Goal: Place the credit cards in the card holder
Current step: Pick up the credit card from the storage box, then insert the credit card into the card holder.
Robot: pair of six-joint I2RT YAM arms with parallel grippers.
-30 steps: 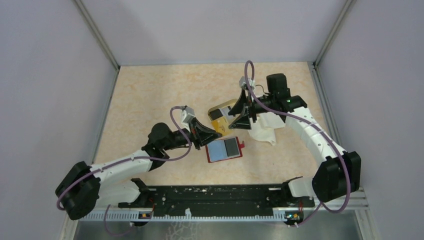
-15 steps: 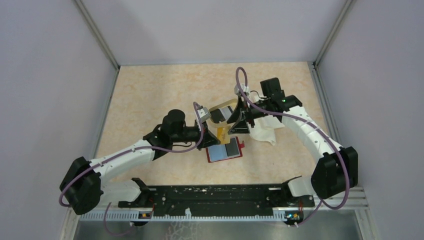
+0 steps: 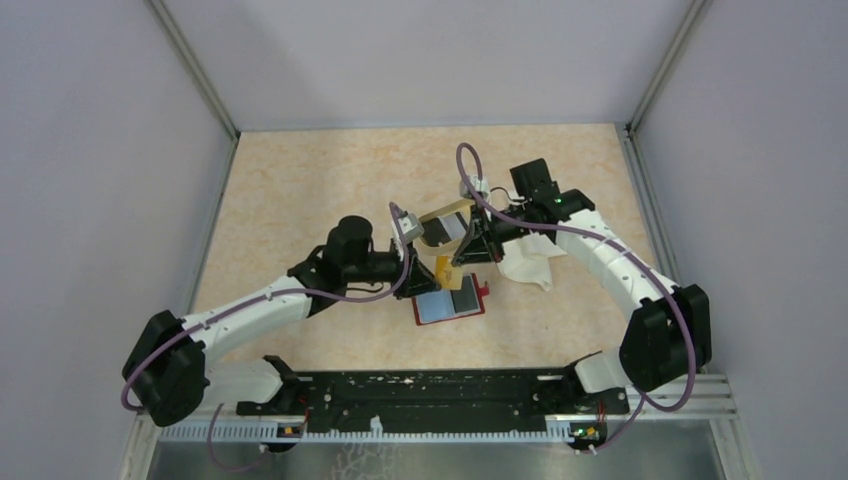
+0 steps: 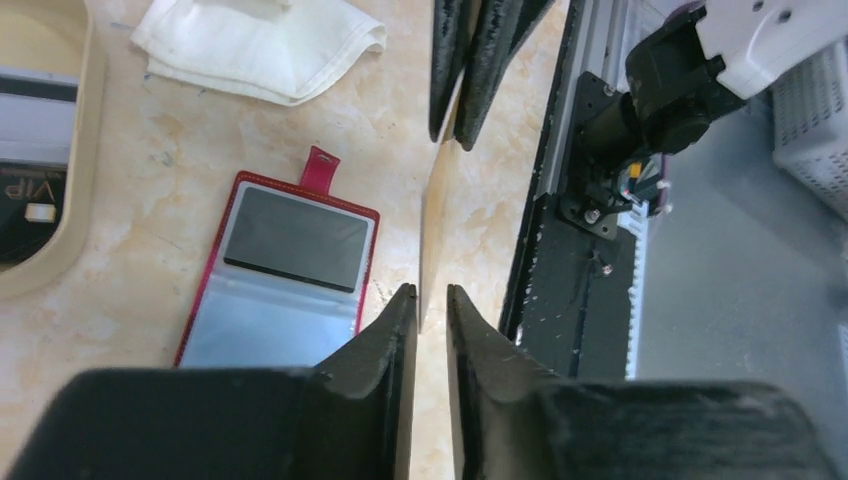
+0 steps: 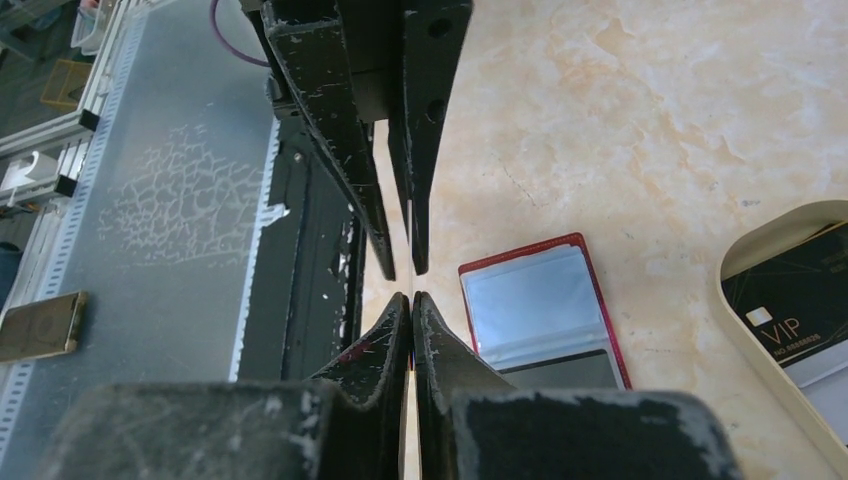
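Both grippers meet in the air just above the holder, tips facing each other.

- Right gripper (image 5: 411, 298): jaws pressed together on one end of a yellow card (image 3: 445, 268), which stands on edge between the two arms.
- Left gripper (image 4: 431, 295): jaws narrowly parted, with the card's other end standing in the gap. Cannot tell whether a pad touches it.
- Card holder (image 4: 280, 290): lying open and flat on the bench (image 3: 300, 200), red tab toward the cloth (image 4: 260, 50). A dark card (image 4: 295, 238) shows in one half. The other half is a pale, clear pocket.
- Tray (image 5: 740, 330): on the bench beside the holder, close to the cloth. A black VIP card (image 5: 800, 300) lies inside, with a lighter card next to it.
- The held card touches neither holder nor tray.
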